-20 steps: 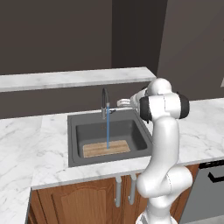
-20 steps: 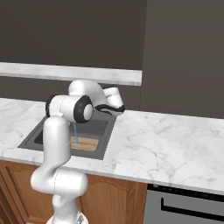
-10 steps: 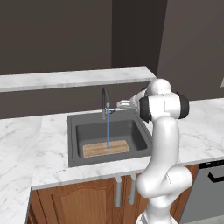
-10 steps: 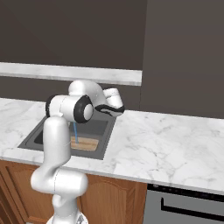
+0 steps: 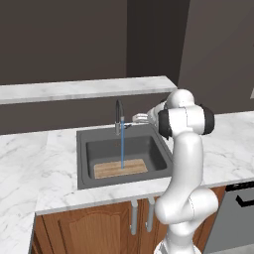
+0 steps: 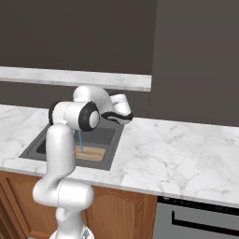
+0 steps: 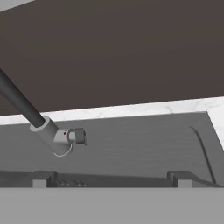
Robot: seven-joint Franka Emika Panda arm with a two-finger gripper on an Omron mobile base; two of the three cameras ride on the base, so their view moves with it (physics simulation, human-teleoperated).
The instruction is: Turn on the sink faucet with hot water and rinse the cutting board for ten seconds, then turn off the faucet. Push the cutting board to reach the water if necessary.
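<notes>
Water (image 5: 122,149) running: thin blue stream straight down from sink faucet (image 5: 119,115) spout onto cutting board (image 5: 120,168). Board flat on sink (image 5: 83,163) floor, toward front wall, approx centred L-R, stream landing on it. Sink set in white marble worktop (image 5: 34,163); raised marble ledge (image 5: 74,89) behind, dark wall above. Fingers (image 5: 140,118) wide open, nothing between them, just right of faucet base at back rim, near small side lever (image 7: 75,136) but apart. Wood cabinet doors (image 5: 94,228) under sink, dark appliance front (image 6: 200,219) to right. Robot's upper arm between right cam and basin, hiding part of sink there.
</notes>
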